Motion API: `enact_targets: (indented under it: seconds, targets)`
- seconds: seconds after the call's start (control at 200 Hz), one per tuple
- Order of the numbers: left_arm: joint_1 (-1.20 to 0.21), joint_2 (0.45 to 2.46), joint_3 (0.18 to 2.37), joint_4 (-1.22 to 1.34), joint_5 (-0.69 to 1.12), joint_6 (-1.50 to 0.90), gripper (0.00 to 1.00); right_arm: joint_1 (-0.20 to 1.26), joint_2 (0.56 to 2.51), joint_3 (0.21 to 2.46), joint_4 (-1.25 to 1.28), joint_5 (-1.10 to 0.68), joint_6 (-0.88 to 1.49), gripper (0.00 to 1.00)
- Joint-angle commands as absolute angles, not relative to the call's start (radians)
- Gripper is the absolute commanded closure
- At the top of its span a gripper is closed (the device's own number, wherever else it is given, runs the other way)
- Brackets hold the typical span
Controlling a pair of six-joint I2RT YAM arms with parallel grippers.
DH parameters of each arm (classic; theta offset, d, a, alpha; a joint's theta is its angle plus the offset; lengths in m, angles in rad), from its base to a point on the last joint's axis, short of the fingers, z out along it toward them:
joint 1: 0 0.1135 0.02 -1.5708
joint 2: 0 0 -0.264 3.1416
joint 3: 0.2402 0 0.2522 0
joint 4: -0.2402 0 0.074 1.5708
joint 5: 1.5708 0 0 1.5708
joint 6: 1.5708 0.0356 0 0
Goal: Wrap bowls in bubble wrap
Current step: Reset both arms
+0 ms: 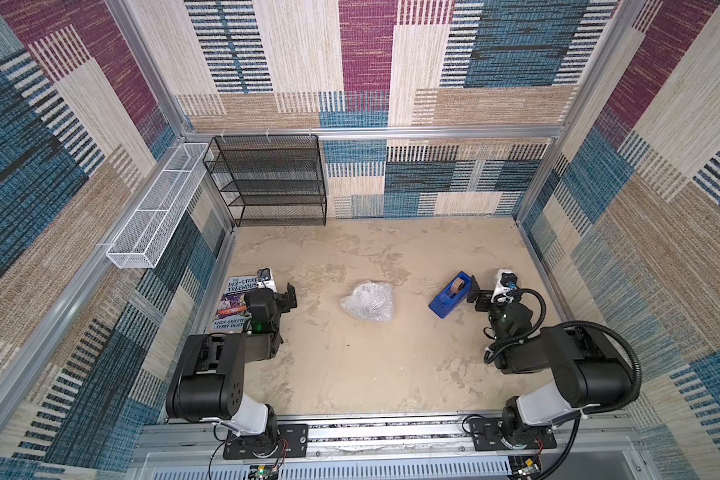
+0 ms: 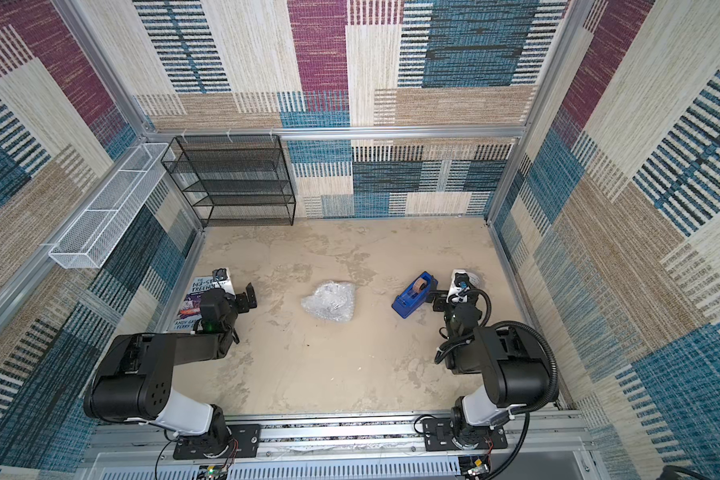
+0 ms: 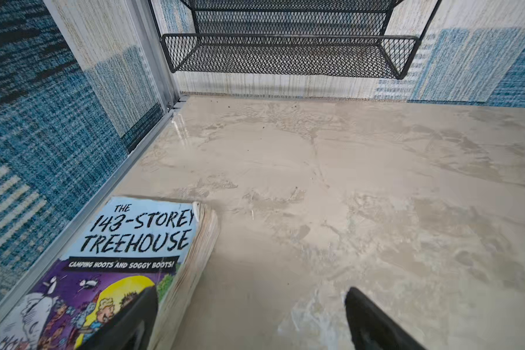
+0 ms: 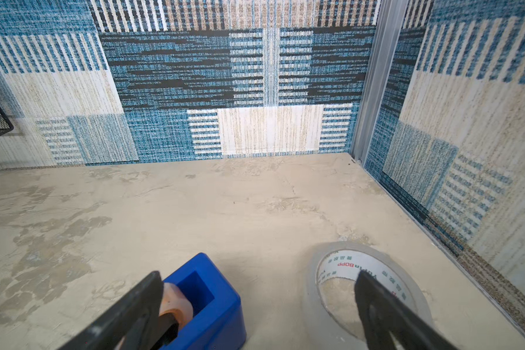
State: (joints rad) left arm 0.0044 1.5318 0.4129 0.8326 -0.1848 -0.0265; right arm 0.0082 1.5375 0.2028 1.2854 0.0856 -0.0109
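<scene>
In the middle lies bubble wrap (image 1: 367,301), bundled; left gripper (image 1: 291,296) at nine, right gripper (image 1: 474,296) at three o'clock, both wide open, empty, seemingly parked clear.

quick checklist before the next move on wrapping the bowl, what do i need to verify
1. The left end effector is open and empty: ok.
2. The right end effector is open and empty: ok.
3. The bubble wrap lies bunched in the middle of the table, held by neither arm: ok.
4. The bowl is fully covered inside the bundle: cannot tell; no bowl shows in any view.
5. The bundle is taped shut: cannot tell.
6. Straight path from the right end effector to the bubble wrap: not ok; the blue tape dispenser sits between them.
</scene>
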Motion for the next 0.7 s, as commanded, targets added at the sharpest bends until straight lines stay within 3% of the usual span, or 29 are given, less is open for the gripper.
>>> enact_targets:
  seconds: [0.0,0.215,0.376,0.526,0.631,0.696]
  targets:
    - [0.005,1.534,0.411,0.836,-0.19,-0.035,0.01,0.008,1.536,0.203,1.297,0.077,-0.01,0.01]
    - [0.003,1.531,0.403,0.848,-0.19,-0.033,0.01,0.008,1.535,0.202,1.3,0.077,-0.01,0.01]
    - [0.002,1.52,0.308,1.017,-0.17,-0.026,0.01,0.008,1.535,0.202,1.298,0.076,-0.011,0.01]
    - [0.002,1.534,0.431,0.801,-0.193,-0.029,0.01,0.008,1.533,0.202,1.298,0.076,-0.011,0.01]
    - [0.002,1.534,0.377,0.906,-0.181,-0.025,0.01,0.008,1.535,0.203,1.296,0.076,-0.01,0.01]
    - [0.002,1.53,0.417,0.823,-0.159,-0.026,0.01,0.008,1.534,0.204,1.295,0.075,-0.011,0.01]
